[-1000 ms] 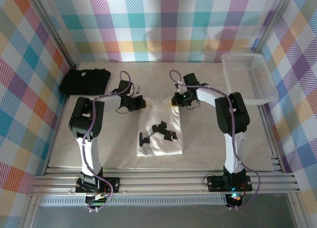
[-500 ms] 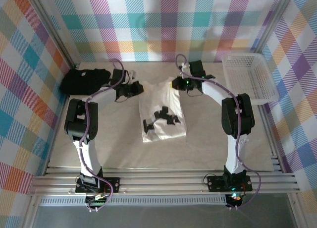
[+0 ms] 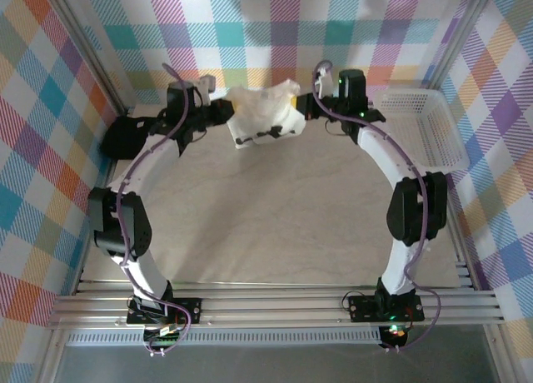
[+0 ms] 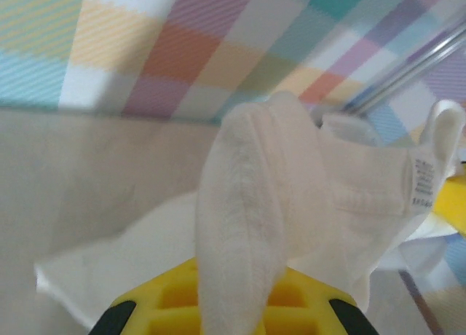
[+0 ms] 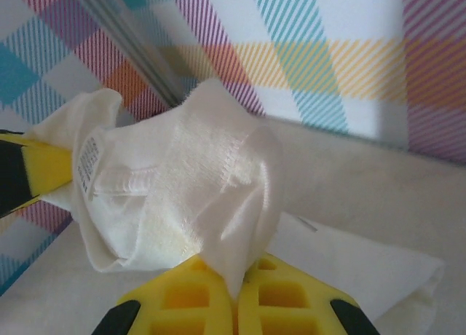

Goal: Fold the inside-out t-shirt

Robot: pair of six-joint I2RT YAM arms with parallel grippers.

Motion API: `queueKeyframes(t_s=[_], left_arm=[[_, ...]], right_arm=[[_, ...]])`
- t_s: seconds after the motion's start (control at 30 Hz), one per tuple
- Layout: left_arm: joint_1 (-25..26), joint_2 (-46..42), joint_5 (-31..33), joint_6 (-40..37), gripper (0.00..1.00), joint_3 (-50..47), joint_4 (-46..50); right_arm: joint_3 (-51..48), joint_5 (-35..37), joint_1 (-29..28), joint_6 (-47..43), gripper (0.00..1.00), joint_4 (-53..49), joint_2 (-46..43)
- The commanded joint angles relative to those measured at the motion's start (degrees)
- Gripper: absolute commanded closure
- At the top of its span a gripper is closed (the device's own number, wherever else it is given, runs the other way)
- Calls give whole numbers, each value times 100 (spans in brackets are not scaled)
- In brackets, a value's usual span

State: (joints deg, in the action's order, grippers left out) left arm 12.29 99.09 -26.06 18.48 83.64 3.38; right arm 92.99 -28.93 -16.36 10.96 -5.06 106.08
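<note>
- Currently, the shirt (image 3: pixel 265 115) is held bunched at the back wall, well left of the basket (image 3: pixel 420 129). Its top is lifted and its lower part is hanging down.
- The left gripper (image 3: pixel 223 110) is clamped on the shirt edge farther from the basket, with a fold pinched between yellow fingers (image 4: pixel 171 309).
- The right gripper (image 3: pixel 301 108) is clamped on the edge nearer the basket, with cloth pinched likewise.
- A label (image 4: pixel 421 182) is seen at the collar.
- A black shirt (image 3: pixel 125 133) is seen farthest from the basket.
</note>
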Motion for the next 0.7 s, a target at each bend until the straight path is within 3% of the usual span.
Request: queueKeyframes(t_s=[0.0, 0.13, 0.3, 0.47, 0.67], left_arm=[[210, -479, -154, 133, 100, -1303, -476], [752, -1486, -29, 275, 100, -2838, -663], [1764, -2336, 520, 545, 100, -4094, -679], [1908, -2195, 780, 841, 100, -4330, -895], [1810, -1623, 1271, 464, 100, -3657, -352]], right_arm=[[-1216, -487, -59, -148, 100, 574, -493], [-2999, -537, -153, -84, 100, 723, -1479], [-4426, -367, -167, 267, 100, 533, -2406], [-4578, -156, -181, 328, 100, 315, -2312], [-3743, 54, -181, 345, 100, -5, -1602]])
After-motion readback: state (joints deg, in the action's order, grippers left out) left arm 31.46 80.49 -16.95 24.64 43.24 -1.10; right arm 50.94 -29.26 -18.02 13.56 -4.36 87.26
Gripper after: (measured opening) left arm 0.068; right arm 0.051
